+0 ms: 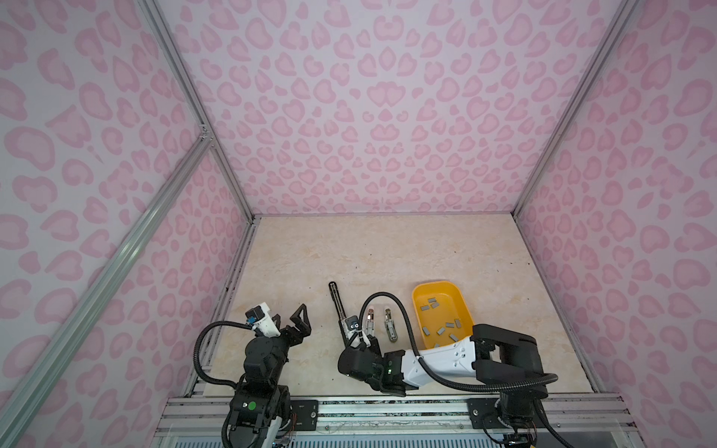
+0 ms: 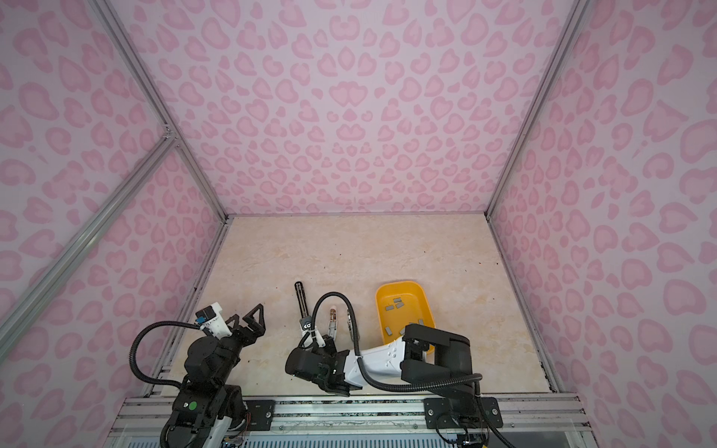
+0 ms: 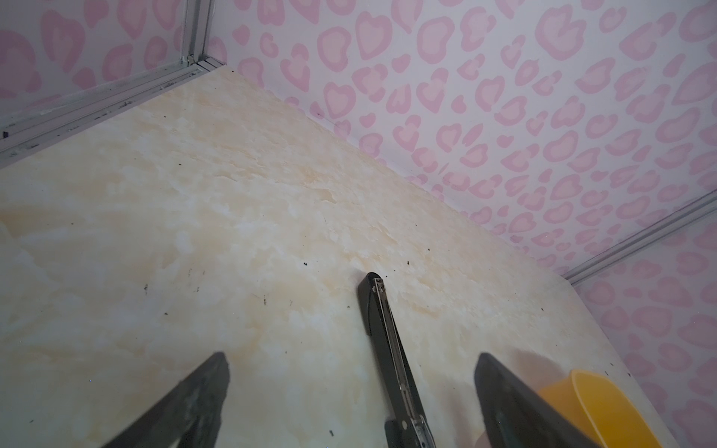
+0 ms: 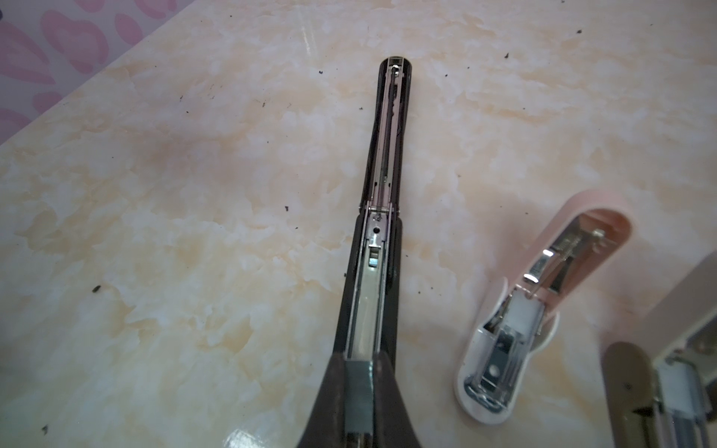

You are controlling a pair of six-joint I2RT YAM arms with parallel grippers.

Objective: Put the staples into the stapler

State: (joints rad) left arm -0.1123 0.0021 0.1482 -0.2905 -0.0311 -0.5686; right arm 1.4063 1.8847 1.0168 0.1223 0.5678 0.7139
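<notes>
Desk [image 4: 155, 240]: marbled; black stapler [image 4: 382, 174] opened flat.
Right end effector [image 4: 359, 362]: clenched on staple strip [image 4: 359, 403] — over the black stapler's channel end.
Left end effector [image 1: 291, 322]: released, left of the black stapler.
Pending, likely: seat strip, close stapler.

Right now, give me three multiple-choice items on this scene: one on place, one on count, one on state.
1. Where do the loose staples lie?
A in the yellow tray
B in a cup
C in a drawer

2. How many staplers are on the table?
A one
B two
C three

3. The right gripper is:
A open and empty
B shut on a staple strip
C shut on a pen

Key:
1 A, grey strips lie scattered in the tray.
2 C, there is a black stapler, a pink stapler and an olive stapler.
3 B, the wrist view shows the grey strip pinched between its jaws.
</notes>
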